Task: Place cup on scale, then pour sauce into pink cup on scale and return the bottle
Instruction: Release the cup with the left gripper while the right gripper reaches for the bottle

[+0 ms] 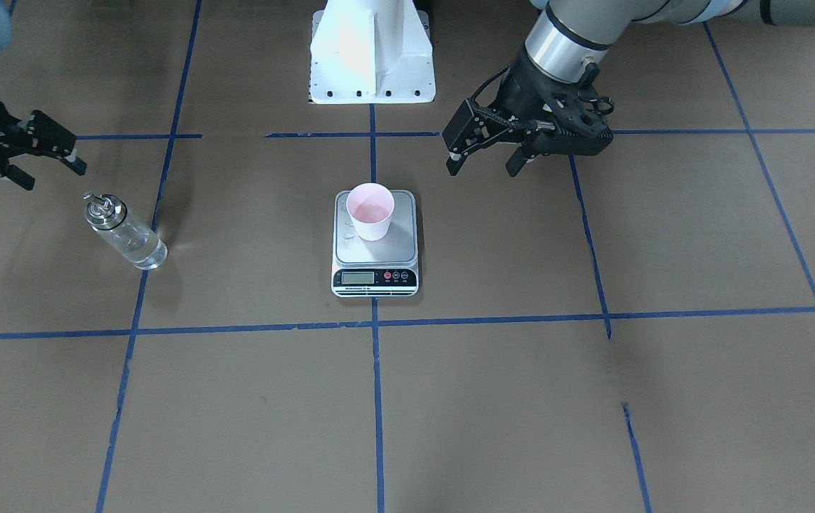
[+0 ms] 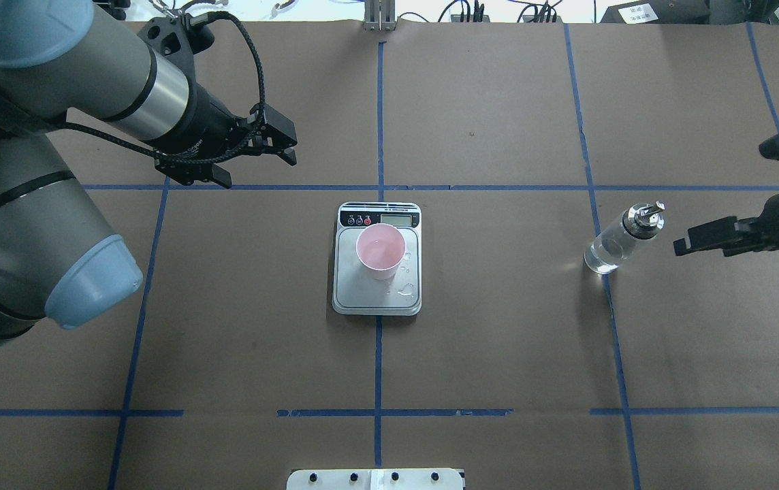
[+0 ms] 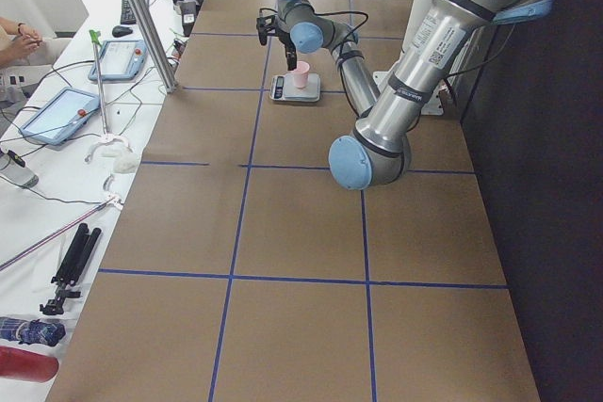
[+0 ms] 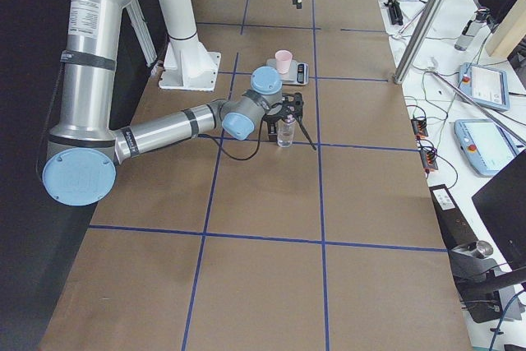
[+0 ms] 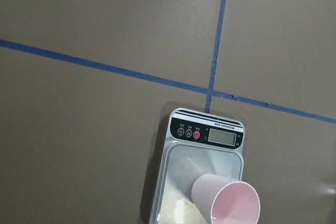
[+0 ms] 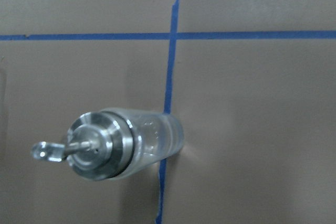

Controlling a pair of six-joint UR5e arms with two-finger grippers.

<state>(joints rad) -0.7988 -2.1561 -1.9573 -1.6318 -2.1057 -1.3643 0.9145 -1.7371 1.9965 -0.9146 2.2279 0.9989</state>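
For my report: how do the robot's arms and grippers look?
The left arm and right arm are grey tubes with light blue joint caps. The left arm has a silver wrist ring and a looped black cable. The left gripper and right gripper are black.

Bright, even light falls from above on the brown paper-covered table, and the shadows on it are soft and faint. In the front-facing view the white metal robot pedestal is blown out almost to pure white. The clear cylindrical glass bottle throws a pale glint onto the paper by its base. The flat square silver-plated kitchen scale carries a glare patch in the left wrist view. The right wrist view is soft, with the small metal pour spout blurred.
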